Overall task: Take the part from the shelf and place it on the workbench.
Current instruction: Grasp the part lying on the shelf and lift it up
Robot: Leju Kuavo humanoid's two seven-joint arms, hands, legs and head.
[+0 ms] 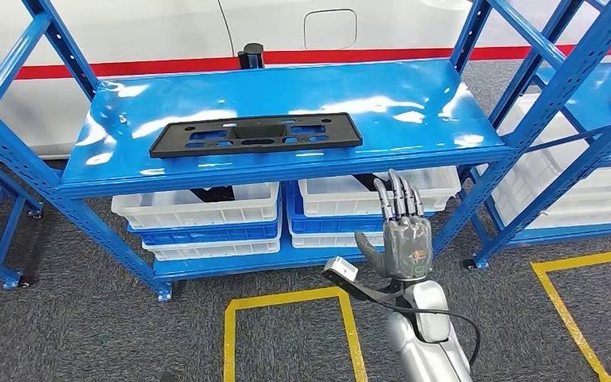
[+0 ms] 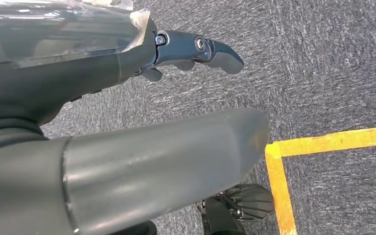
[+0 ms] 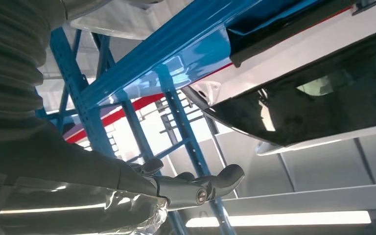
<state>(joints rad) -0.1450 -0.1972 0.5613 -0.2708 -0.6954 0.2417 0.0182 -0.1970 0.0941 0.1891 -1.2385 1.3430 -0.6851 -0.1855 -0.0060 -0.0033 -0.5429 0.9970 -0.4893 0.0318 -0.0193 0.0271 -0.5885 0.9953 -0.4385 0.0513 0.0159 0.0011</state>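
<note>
While the black part point(image 1: 255, 134) lies flat on the top blue shelf point(image 1: 414, 119), left of centre in the upper half of the head view, nothing touches it. Long side runs along the shelf, cutouts visible in it, near the front edge but not over it.

Right hand point(image 1: 402, 231) is raised, lower centre-right of the head view, fingers straight and together pointing up, thumb out to the left side, holding nothing. Fingertips overlap the shelf's front lip in the picture; hand sits right of and below the part, well apart from it. Silver forearm comes in from the bottom edge, black cable looping beside it. Right wrist view: right hand's fingers point(image 3: 210, 182) extended, bare, blue shelf frame point(image 3: 127, 83) above them.

Left hand point(image 2: 198, 51) in the left wrist view, upper centre: dark fingers loosely extended over grey carpet point(image 2: 323, 63), nothing in them, thick grey thumb across the frame's middle. Yellow floor tape point(image 2: 333, 141) at right of that view.

White bins point(image 1: 199, 205) stacked on blue ones on the lower shelf level, centre of the head view. Yellow tape rectangle point(image 1: 286, 299) on the floor at bottom centre, another at lower right. White vehicle body with a red stripe point(image 1: 167, 65) behind the shelf along the top of the frame. Second blue rack at the right edge.
</note>
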